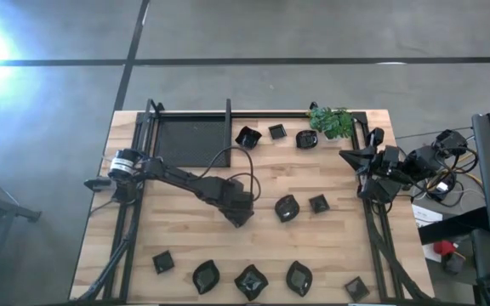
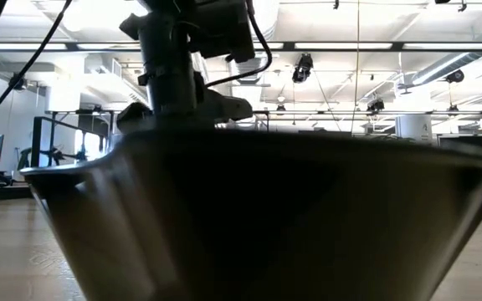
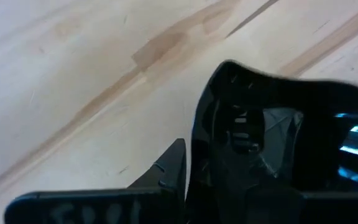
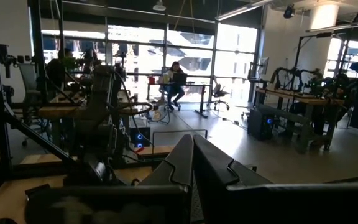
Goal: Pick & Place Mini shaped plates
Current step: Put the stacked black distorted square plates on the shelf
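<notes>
Several mini shaped plates, small glossy black dishes, lie flat on the wooden table. Three are at the far edge (image 1: 277, 131), two are right of centre (image 1: 287, 207), and a row runs along the near edge (image 1: 251, 280). My left gripper (image 1: 241, 214) points steeply down at the table's middle, part open at the rim of one more plate (image 3: 278, 137). The gripper hides that plate in the high view. My right gripper (image 4: 191, 168) is shut with nothing in it, held high at the table's right edge (image 1: 347, 155). My left gripper is about to close on the plate's raised rim (image 3: 197, 149). One finger (image 3: 171, 171) stands against the outer side of the rim; the other is lost in the dark of the dish. The fingers come from above, pointing down. I cannot tell whether the plate touches the table.
A large flat black tray (image 1: 190, 140) lies at the far left, and a small green plant (image 1: 330, 121) stands at the far right. The low view is almost filled by one near-edge plate (image 2: 266, 217). Bare wood lies around the left gripper.
</notes>
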Action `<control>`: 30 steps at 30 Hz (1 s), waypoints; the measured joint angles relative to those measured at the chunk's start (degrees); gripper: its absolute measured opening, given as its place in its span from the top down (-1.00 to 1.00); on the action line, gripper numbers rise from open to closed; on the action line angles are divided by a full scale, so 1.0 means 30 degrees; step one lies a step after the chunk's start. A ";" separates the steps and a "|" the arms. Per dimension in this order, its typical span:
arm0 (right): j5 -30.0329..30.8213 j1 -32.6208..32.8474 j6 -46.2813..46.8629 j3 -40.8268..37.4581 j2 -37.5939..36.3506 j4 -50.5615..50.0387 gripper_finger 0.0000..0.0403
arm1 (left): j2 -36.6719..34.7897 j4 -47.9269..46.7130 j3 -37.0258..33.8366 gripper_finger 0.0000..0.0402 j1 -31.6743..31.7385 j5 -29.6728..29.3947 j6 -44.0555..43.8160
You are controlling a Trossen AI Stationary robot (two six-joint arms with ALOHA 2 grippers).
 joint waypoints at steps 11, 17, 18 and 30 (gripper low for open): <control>0.0004 0.0000 -0.0016 0.0000 0.0000 0.0000 0.96 | -0.0044 0.0090 -0.0058 0.97 0.0014 0.0640 0.0529; 0.0004 0.0000 -0.0003 0.0000 0.0000 0.0000 0.96 | -0.0044 0.0089 -0.0053 0.99 0.0029 0.0753 0.0596; 0.0004 0.0000 -0.0018 0.0000 0.0000 0.0000 0.96 | -0.0044 0.0089 -0.0055 0.99 0.0029 0.0753 0.0596; 0.0004 0.0000 -0.0011 0.0000 0.0000 0.0000 0.96 | -0.0036 0.0046 -0.0052 1.00 0.0022 0.0760 0.0567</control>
